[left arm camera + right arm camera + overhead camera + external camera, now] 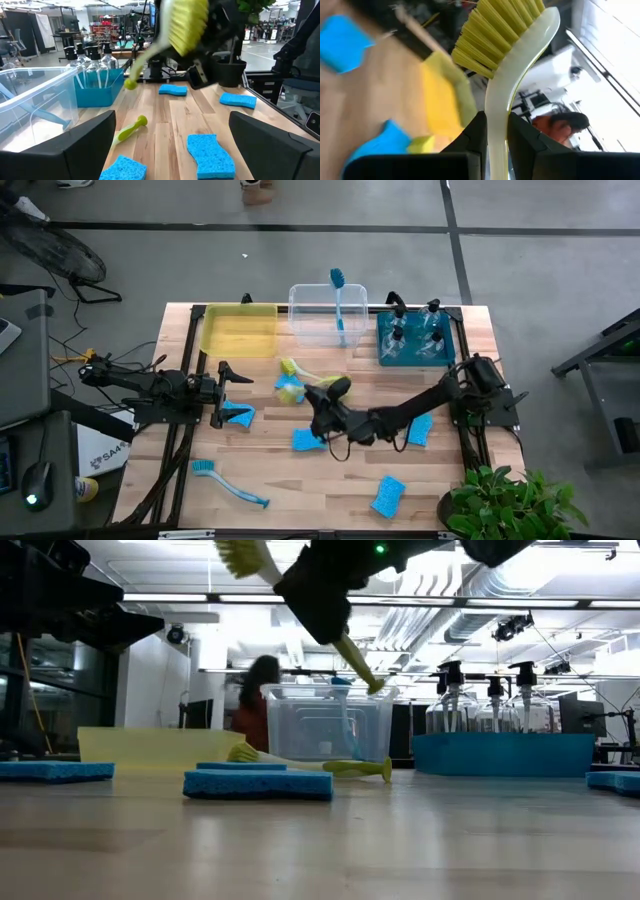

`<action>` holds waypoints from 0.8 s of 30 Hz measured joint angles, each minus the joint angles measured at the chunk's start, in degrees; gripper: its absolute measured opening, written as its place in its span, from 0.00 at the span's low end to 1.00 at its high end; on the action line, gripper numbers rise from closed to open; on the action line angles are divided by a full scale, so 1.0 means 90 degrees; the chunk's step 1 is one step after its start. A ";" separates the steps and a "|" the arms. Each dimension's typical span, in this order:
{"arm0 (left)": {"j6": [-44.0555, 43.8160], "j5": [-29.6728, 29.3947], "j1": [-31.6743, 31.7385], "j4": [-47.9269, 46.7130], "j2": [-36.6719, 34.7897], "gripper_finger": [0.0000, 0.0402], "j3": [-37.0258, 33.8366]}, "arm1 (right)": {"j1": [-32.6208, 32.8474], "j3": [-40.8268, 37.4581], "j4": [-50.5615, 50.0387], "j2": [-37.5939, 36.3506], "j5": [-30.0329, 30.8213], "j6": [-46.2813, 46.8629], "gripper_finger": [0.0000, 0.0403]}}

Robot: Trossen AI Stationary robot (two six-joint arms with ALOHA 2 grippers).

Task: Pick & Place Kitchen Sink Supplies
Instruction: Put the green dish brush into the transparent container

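My right gripper (322, 402) reaches to the table's middle and is shut on a yellow-green dish brush (352, 658), which it holds high above the table. A second yellow-green brush (320, 767) lies flat on the wood. Several blue sponges (308, 440) (420, 430) (388, 495) lie around it. A blue brush (230, 485) lies near the front left. My left gripper (225, 395) waits open at the left, beside a sponge (238, 417). My right gripper pinches the brush's handle (496, 112) between its two fingers, close behind the bristle head (502, 35). The fingers come level from the table's right and lie across the handle. The brush is lifted clear and tilted, head up, its free handle end (376, 686) pointing down.
Along the far edge stand a yellow bin (240, 330), a clear bin (325, 315) with a blue brush (338, 295) upright in it, and a teal bin (415, 340) holding pump bottles (490, 705). A potted plant (505, 505) is at the front right corner.
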 joint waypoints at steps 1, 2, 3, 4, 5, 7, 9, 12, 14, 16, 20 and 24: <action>0.0002 0.0007 0.0000 -0.0002 -0.0002 0.95 0.0000 | -0.0067 0.0001 0.0229 0.0000 -0.0007 -0.0065 0.11; 0.0002 0.0012 0.0000 -0.0002 -0.0002 0.95 -0.0002 | -0.0137 0.0001 0.0475 0.0000 -0.0023 -0.0123 0.11; 0.0000 0.0012 0.0000 -0.0002 0.0000 0.95 -0.0002 | -0.0212 0.0001 0.0707 0.0000 -0.0055 -0.0149 0.11; -0.0001 0.0012 0.0000 -0.0002 -0.0002 0.95 0.0001 | -0.0297 0.0003 0.0906 0.0000 -0.0112 -0.0152 0.11; 0.0000 0.0012 0.0000 -0.0002 0.0000 0.95 0.0000 | -0.0384 0.0003 0.1111 0.0000 -0.0184 -0.0148 0.11; 0.0001 0.0012 0.0000 -0.0002 -0.0001 0.95 0.0000 | -0.0565 0.0003 0.1563 0.0000 -0.0226 -0.0096 0.11; 0.0000 0.0012 0.0000 -0.0002 -0.0002 0.95 -0.0002 | -0.0754 0.0005 0.2046 0.0000 -0.0247 -0.0048 0.11; 0.0000 0.0010 0.0000 -0.0003 -0.0002 0.95 0.0000 | -0.1033 0.0005 0.2701 0.0000 -0.0382 -0.0022 0.11; -0.0001 0.0009 0.0000 -0.0004 -0.0002 0.95 -0.0001 | -0.1228 0.0005 0.3135 0.0000 -0.0509 0.0118 0.11; 0.0001 0.0009 0.0000 -0.0002 -0.0002 0.95 -0.0001 | -0.1435 0.0005 0.3444 0.0000 -0.0505 0.0294 0.11; 0.0002 0.0009 0.0000 -0.0002 0.0001 0.95 0.0000 | -0.1831 0.0005 0.3724 0.0000 -0.0525 0.0568 0.11; 0.0001 0.0009 0.0000 -0.0004 -0.0001 0.95 -0.0001 | -0.2180 0.0005 0.3718 0.0000 -0.0667 0.1075 0.11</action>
